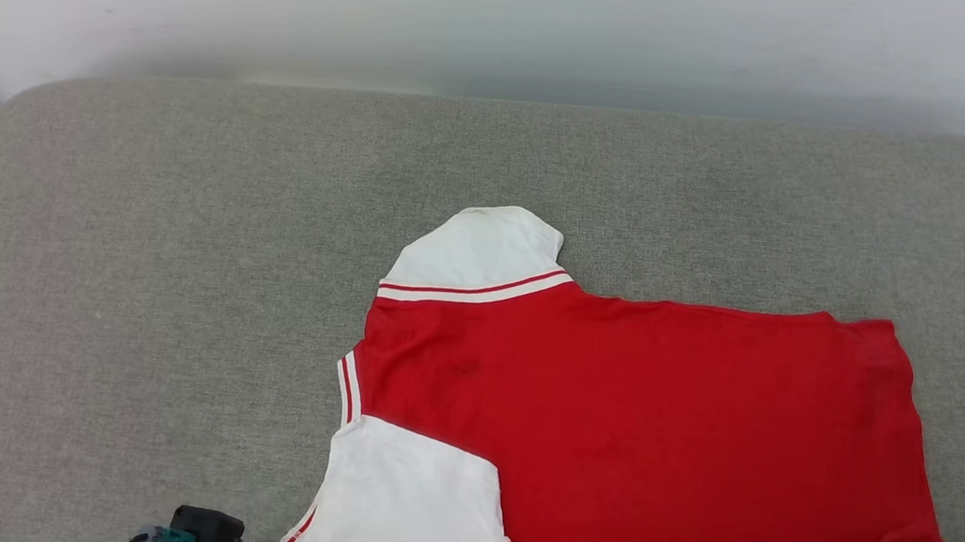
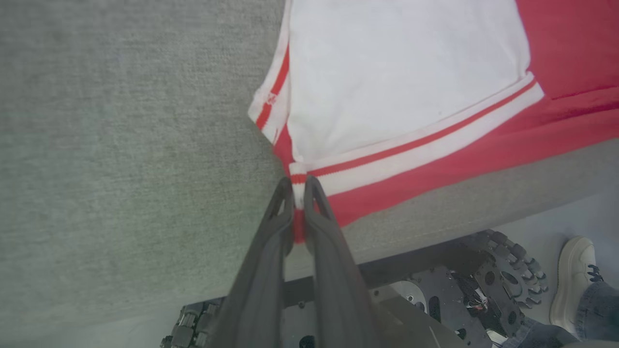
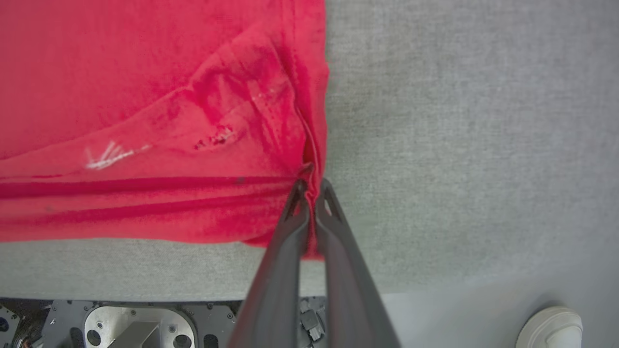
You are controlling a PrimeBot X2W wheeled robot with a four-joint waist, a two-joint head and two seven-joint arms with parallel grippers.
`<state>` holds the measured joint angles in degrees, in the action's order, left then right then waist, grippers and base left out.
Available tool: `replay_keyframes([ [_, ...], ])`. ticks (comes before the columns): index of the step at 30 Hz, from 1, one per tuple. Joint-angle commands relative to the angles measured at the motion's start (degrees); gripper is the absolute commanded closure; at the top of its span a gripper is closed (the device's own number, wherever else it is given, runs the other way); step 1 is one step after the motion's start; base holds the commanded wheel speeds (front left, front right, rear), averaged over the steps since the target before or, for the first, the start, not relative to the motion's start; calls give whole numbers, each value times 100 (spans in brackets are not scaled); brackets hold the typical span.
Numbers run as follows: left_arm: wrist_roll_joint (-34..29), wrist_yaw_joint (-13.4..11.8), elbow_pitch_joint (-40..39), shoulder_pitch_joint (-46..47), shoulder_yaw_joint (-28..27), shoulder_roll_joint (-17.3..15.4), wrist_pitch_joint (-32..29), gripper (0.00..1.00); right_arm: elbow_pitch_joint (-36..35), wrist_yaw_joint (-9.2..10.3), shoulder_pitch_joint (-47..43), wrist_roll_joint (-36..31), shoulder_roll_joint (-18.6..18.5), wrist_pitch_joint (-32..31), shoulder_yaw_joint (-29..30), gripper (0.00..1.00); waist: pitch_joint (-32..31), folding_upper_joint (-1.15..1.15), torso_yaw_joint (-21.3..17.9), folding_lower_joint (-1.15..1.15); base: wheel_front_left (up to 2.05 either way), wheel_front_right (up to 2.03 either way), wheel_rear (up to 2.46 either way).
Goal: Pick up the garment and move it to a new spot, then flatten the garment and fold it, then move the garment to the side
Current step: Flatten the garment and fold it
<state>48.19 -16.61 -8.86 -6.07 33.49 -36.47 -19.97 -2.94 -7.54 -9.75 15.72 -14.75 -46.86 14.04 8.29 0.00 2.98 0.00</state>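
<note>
You've got the garment (image 1: 650,439) flat on the cushioned surface (image 1: 146,279), right of centre, up against the near edge. Sleeves sit at its left end: far sleeve (image 1: 480,249) points away from you, near sleeve (image 1: 409,498) lies at the near-left corner. Hem (image 1: 908,442) on the right. Left end effector (image 2: 300,186) pinches the near-left corner, right end effector (image 3: 312,186) the near-right. Shoe (image 2: 573,278) on the floor (image 2: 580,212) beside the robot base (image 2: 435,299).

The head camera looks down over most of the garment (image 1: 651,431); both wrist cameras sit close at its near corners, facing across it.
</note>
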Motion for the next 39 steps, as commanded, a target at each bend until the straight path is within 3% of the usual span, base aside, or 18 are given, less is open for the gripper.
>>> replay_keyframes([
  [1,15,34,88,48,6,29,45,100,59,10,-62,-3,-6,21,11,100,3,0,0,0,0,0,0],
  [5,-51,185,336,187,109,133,102,100,190,10,-4,25,-14,43,-47,100,-1,0,-8,0,0,0,0],
  [6,-85,214,385,214,127,154,130,90,197,10,16,26,-26,97,-62,80,-12,0,-11,0,0,0,0],
  [7,-115,232,440,242,141,165,173,7,219,10,31,25,-38,121,-73,0,-23,0,-13,0,0,0,0],
  [8,-131,253,492,271,149,181,211,0,246,10,40,35,-48,134,-98,0,-40,0,-14,0,0,0,0],
  [14,-268,348,521,496,-110,324,896,0,31,7,295,172,-56,628,-33,0,-170,0,-22,0,0,0,0],
  [26,-973,621,385,1039,-720,751,3272,0,-621,7,951,398,111,2795,-202,0,-262,0,-96,0,0,0,0],
  [34,-1414,895,279,1113,-1319,1254,3521,0,-894,7,817,438,363,4300,-533,0,-203,0,-155,0,0,0,0],
  [39,-1680,1189,406,1246,-1517,1404,3525,0,-925,7,832,325,365,4726,-717,0,-61,0,-263,0,0,0,0],
])
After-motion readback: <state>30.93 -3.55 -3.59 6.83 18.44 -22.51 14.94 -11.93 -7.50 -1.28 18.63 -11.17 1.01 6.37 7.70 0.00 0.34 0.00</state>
